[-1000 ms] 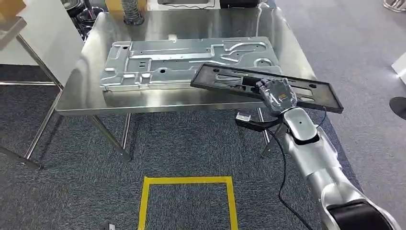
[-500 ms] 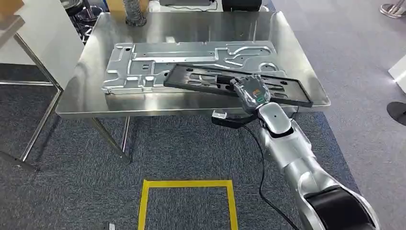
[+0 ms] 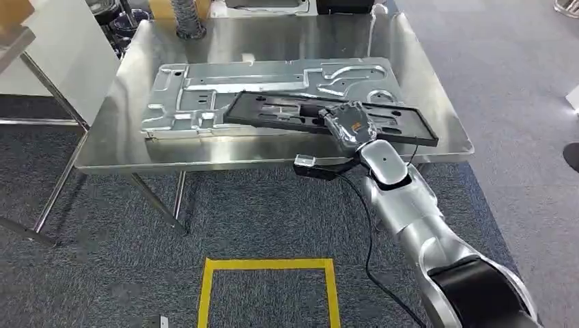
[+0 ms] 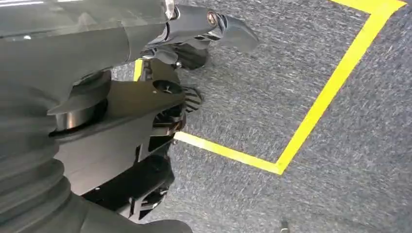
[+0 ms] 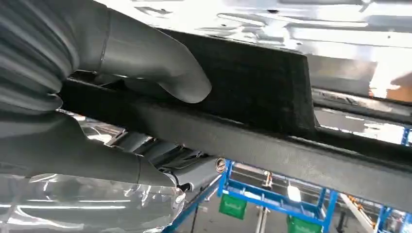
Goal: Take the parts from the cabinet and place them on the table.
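A long black frame part (image 3: 287,113) lies slanted over the big silver stamped panel (image 3: 225,85) on the steel table (image 3: 116,147). My right hand (image 3: 349,124) grips the frame near the middle of its near rail. Close up, the thumb (image 5: 160,63) presses on top of the black frame (image 5: 272,82) and the fingers wrap underneath, with the shiny panel (image 5: 340,29) beyond. I cannot tell whether the frame rests on the panel or hovers just above it. My left hand (image 4: 214,24) hangs over the carpet with nothing in it.
A ribbed metal cylinder (image 3: 188,20) stands at the table's back edge. A white cabinet side (image 3: 61,61) is at the left. Yellow tape (image 3: 267,263) marks a square on the carpet before the table. A black cable (image 3: 369,232) dangles from my right arm.
My right hand has carried the black frame leftward and further in over the table, from its right front corner to above the silver panel. The view has shifted slightly too.
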`<state>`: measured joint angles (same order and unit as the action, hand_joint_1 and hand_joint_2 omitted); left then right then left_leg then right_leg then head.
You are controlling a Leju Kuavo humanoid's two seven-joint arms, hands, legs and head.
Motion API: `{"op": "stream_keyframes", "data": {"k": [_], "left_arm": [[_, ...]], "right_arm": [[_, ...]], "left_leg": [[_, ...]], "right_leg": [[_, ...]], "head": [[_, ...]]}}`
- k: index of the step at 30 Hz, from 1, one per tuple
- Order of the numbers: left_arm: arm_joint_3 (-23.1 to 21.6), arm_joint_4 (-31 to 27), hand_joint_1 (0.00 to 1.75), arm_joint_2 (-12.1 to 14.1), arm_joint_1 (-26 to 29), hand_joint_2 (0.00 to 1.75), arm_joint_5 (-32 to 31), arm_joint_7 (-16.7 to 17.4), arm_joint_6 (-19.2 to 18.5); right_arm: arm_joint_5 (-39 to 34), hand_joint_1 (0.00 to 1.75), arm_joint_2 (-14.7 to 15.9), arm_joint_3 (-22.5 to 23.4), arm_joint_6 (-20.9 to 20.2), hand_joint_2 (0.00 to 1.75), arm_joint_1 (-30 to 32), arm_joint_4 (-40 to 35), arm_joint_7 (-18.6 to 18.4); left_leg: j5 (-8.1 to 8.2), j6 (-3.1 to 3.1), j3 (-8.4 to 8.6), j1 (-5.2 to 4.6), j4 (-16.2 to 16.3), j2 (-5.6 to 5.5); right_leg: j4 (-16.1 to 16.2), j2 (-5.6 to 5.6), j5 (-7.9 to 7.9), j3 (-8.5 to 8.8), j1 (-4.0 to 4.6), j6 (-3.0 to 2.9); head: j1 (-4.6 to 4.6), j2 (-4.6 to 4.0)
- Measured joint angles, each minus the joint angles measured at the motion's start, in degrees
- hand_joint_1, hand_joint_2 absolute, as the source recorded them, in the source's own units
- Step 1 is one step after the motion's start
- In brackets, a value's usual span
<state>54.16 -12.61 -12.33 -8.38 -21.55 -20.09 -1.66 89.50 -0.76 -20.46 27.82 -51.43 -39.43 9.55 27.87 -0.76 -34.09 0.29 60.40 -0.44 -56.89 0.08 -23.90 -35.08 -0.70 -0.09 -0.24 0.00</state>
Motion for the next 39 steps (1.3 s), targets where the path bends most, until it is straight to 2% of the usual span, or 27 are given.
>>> {"op": "stream_keyframes", "data": {"k": [1,3,4,5,6,8,10,13,15,16,18,19,20,21,23,24,25,28,29,30,31,33,34,35,36,38,39], "left_arm": [[0.0,0.0,0.0,0.0,0.0,1.75,0.0,0.0,0.0],[0.0,0.0,0.0,0.0,0.1,1.75,0.0,0.0,0.1],[0.0,0.0,0.0,0.0,0.1,1.75,0.0,0.0,0.1],[0.0,0.0,0.0,0.0,0.1,1.75,0.0,0.0,0.1],[0.0,0.0,0.0,0.0,0.2,1.75,0.0,0.0,0.1],[0.0,0.0,0.0,0.0,0.2,1.75,0.0,-0.1,0.2],[0.0,0.0,0.0,0.0,0.1,1.75,0.0,-0.2,0.2],[-0.1,0.0,0.0,0.1,0.2,1.75,-0.1,-0.2,0.4],[-0.4,0.0,0.0,0.0,0.2,1.75,-0.2,-0.2,0.5],[-0.5,0.0,0.0,0.0,0.1,1.75,-0.2,-0.2,0.5],[-0.7,0.0,0.0,0.0,0.1,1.75,-0.2,-0.2,0.5],[-0.9,0.0,0.0,0.1,0.1,1.75,-0.2,-0.2,0.5],[-0.9,0.0,0.0,0.1,0.1,1.75,-0.2,-0.2,0.5],[-1.0,0.0,0.0,0.1,0.1,1.75,-0.2,-0.2,0.5],[-1.2,0.0,0.0,0.1,0.2,1.75,-0.2,-0.2,0.5],[-1.2,0.0,0.0,0.1,0.2,1.75,-0.2,-0.1,0.5],[-1.3,0.0,0.0,0.0,0.1,1.75,-0.2,-0.1,0.5],[-1.3,0.0,0.0,0.1,0.1,1.75,-0.3,0.0,0.5],[-1.3,0.0,0.0,0.1,0.1,1.75,-0.3,0.0,0.5],[-1.4,0.0,0.0,0.1,0.1,1.75,-0.3,0.0,0.5],[-1.4,0.0,0.0,0.1,0.1,1.75,-0.3,0.0,0.5],[-1.4,0.0,0.0,0.1,0.1,1.75,-0.5,0.0,0.5],[-1.4,0.0,0.0,0.1,0.2,1.75,-0.5,0.0,0.5],[-1.4,0.0,0.0,0.2,0.3,1.75,-0.5,0.0,0.5],[-1.4,0.0,0.0,0.2,0.4,1.75,-0.5,0.0,0.5],[-1.4,0.0,0.0,0.2,0.4,1.75,-0.6,0.0,0.5],[-1.4,0.0,0.0,0.2,0.4,1.75,-0.6,0.0,0.5]], "right_arm": [[0.0,1.75,-0.1,-0.2,0.0,1.75,-0.1,0.0,0.0],[0.0,1.75,-0.5,-0.5,0.0,1.75,-0.1,0.2,0.0],[0.0,1.75,-0.5,-0.7,0.0,1.75,0.0,0.4,0.1],[0.0,1.75,-0.5,-0.9,0.0,1.75,0.2,0.5,0.2],[0.0,1.75,-0.5,-1.1,0.0,1.75,0.3,0.5,0.2],[0.0,1.75,-0.6,-1.3,0.0,1.75,0.3,0.5,0.2],[0.1,1.75,-0.7,-1.6,-0.2,1.75,0.2,0.5,-0.1],[0.2,1.75,-0.7,-1.9,-0.6,1.75,0.2,0.5,-0.1],[0.2,1.75,-0.7,-2.1,-1.0,1.75,0.1,0.3,-0.2],[0.2,1.75,-0.7,-2.2,-1.0,1.75,0.0,0.3,-0.2],[0.2,1.75,-0.7,-2.2,-1.0,1.75,0.2,0.3,-0.3],[0.2,1.75,-0.7,-2.4,-1.1,1.75,0.4,0.3,-0.3],[0.2,1.75,-0.7,-2.5,-1.2,1.75,0.6,0.3,-0.3],[0.2,1.75,-0.7,-2.6,-1.2,1.75,0.7,0.3,-0.3],[0.2,1.75,-0.7,-2.7,-1.5,1.75,0.5,0.2,-0.3],[0.2,1.75,-0.7,-2.8,-1.7,1.75,0.5,0.0,-0.4],[0.2,1.75,-0.7,-2.8,-2.0,1.75,0.3,-0.1,-0.4],[0.3,1.75,-0.7,-3.1,-2.1,1.75,0.3,-0.5,-0.4],[0.3,1.75,-0.7,-3.1,-2.1,1.75,0.3,-0.5,-0.4],[0.3,1.75,-0.7,-3.1,-2.1,1.75,0.4,-0.8,-0.4],[0.3,1.75,-0.8,-3.1,-2.2,1.75,0.3,-0.8,-0.4],[0.3,1.75,-0.8,-3.4,-2.3,1.75,0.3,-0.9,-0.4],[0.3,1.75,-0.8,-3.5,-2.4,1.75,0.5,-0.9,-0.4],[0.4,1.75,-0.8,-3.5,-2.5,1.75,0.8,-0.9,-0.4],[0.4,1.75,-0.8,-3.6,-2.6,1.75,1.0,-0.9,-0.5],[0.4,1.75,-0.8,-3.7,-3.0,1.75,1.0,-1.0,-0.6],[0.4,1.75,-0.8,-3.8,-3.0,1.75,1.0,-1.2,-0.7]], "left_leg": [[1.98,-0.2,-1.96,0.12,4.0,0.0],[5.25,-0.58,-6.85,0.28,13.1,0.01],[5.3,-0.67,-8.46,0.33,15.4,0.01],[3.95,-0.73,-8.6,0.38,14.8,0.02],[1.56,-0.72,-7.61,0.42,11.9,0.04],[-4.43,-0.38,-3.47,0.43,1.9,0.08],[-3.9,0.1,-1.57,0.23,-2.2,0.03],[-3.78,1.05,-1.77,0.09,-2.0,-0.06],[-3.8,1.8,-0.97,0.47,-2.7,-0.02],[-3.66,2.04,-0.86,0.47,-2.7,0.03],[-3.4,2.38,-0.53,0.39,-2.7,0.07],[-3.18,2.43,-0.41,0.35,-2.6,0.06],[-2.98,2.47,-0.24,0.35,-2.6,0.03],[-2.76,2.42,-0.07,0.35,-2.5,-0.06],[-2.06,2.14,0.49,0.35,-2.1,-0.22],[-1.68,1.87,0.7,0.3,-2.1,-0.21],[-1.34,1.43,0.64,-0.18,-1.8,-0.21],[-1.07,0.72,1.07,0.02,-2.4,-0.08],[-0.77,0.22,1.39,-0.23,-2.4,-0.04],[-0.07,0.06,1.19,0.08,-1.5,0.04],[1.63,-0.16,-0.18,0.07,1.6,0.07],[5.35,-0.41,-4.84,0.26,10.8,0.08],[6.41,-0.5,-7.17,0.27,14.8,0.08],[5.85,-0.57,-8.53,0.28,16.4,0.08],[3.78,-0.53,-8.34,0.28,14.7,0.09],[-2.48,-0.26,-4.95,0.34,5.6,0.1],[-5.02,-0.07,-3.24,0.37,1.0,0.11]], "right_leg": [[0.0,0.0,-0.13,0.11,0.04,-0.39],[-0.1,0.06,-0.49,0.42,0.13,-0.62],[-0.1,0.1,-0.66,0.58,0.14,-0.6],[-0.1,0.13,-0.88,0.87,0.14,-0.53],[-0.2,0.17,-1.14,1.17,0.12,-0.41],[-0.4,0.23,-1.84,1.97,0.11,-0.06],[-0.7,0.4,-2.29,1.81,0.52,0.5],[-0.3,0.29,-2.26,1.86,0.46,1.36],[-2.4,0.19,-3.66,1.22,0.22,1.98],[-6.0,0.21,-5.35,-0.61,0.21,2.16],[-15.2,0.21,-8.4,-5.82,-0.01,2.51],[-18.0,0.19,-8.65,-7.79,-0.1,2.62],[-18.3,0.18,-7.77,-8.61,-0.19,2.67],[-16.3,0.17,-5.72,-8.18,-0.24,2.62],[-6.6,0.13,0.2,-4.41,-0.19,2.15],[-2.1,-0.04,1.69,-2.73,-0.07,1.78],[-1.1,-0.09,0.9,-2.02,0.38,1.54],[-1.3,0.14,0.43,-1.97,0.53,0.87],[-0.8,0.23,0.53,-1.59,0.04,0.56],[-0.5,0.19,0.48,-1.12,-0.16,0.26],[-0.4,0.18,0.25,-0.84,-0.15,-0.1],[-0.4,0.2,-0.12,-0.37,-0.02,-0.4],[-0.5,0.22,-0.38,-0.14,0.02,-0.4],[-0.5,0.25,-0.63,0.19,0.04,-0.4],[-0.5,0.28,-0.96,0.62,0.04,-0.32],[-0.6,0.38,-1.66,1.58,0.02,-0.03],[-0.6,0.38,-2.08,1.99,0.02,0.2]], "head": [[-0.09,0.0],[-0.05,0.0],[-0.11,0.0],[-0.09,0.0],[-0.09,0.0],[-0.09,-0.02],[-0.09,0.0],[0.02,0.0],[0.19,0.0],[0.19,0.0],[0.15,0.0],[0.17,0.0],[0.19,0.0],[0.19,0.0],[0.19,0.0],[0.19,0.0],[0.15,0.0],[0.13,0.0],[0.04,0.0],[0.15,0.0],[-0.18,0.0],[-0.2,0.0],[-0.18,0.0],[-0.22,0.0],[-0.18,0.0],[-0.18,0.0],[-0.2,0.0]]}}
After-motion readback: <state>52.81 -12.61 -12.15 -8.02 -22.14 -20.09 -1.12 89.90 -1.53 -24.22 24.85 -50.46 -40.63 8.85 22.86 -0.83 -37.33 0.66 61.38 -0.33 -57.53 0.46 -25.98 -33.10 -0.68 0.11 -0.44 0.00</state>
